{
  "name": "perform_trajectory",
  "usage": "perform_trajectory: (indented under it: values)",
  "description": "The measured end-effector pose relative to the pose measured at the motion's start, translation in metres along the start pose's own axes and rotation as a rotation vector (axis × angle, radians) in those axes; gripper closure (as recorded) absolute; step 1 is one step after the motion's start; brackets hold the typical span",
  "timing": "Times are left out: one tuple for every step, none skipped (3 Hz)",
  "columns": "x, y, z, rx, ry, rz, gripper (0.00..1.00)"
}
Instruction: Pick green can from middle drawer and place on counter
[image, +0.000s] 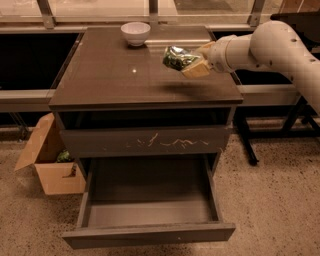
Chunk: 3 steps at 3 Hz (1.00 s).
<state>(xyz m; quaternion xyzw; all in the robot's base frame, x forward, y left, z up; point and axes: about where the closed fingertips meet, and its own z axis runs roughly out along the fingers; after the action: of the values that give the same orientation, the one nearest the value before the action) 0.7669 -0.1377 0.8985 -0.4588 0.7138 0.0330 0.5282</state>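
The green can (178, 58) lies on its side in my gripper (192, 62), held a little above the right part of the counter (115, 80). The gripper reaches in from the right on the white arm, its tan fingers (196, 69) shut around the can's right end. The middle drawer (150, 200) is pulled fully open below, with a bare grey floor.
A white bowl (135, 33) stands at the back of the counter. The drawer above the open one has a front with white scratches (165, 143). A cardboard box (50, 162) with a dull green lump (64, 156) sits on the floor at left. A black table leg (247, 142) stands at right.
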Motion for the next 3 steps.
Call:
perform_trajectory:
  values:
    - [0.011, -0.011, 0.017, -0.025, 0.036, 0.05, 1.0]
    - [0.027, -0.023, 0.032, -0.028, 0.074, 0.096, 0.81]
    - [0.04, -0.034, 0.042, -0.024, 0.102, 0.13, 0.58]
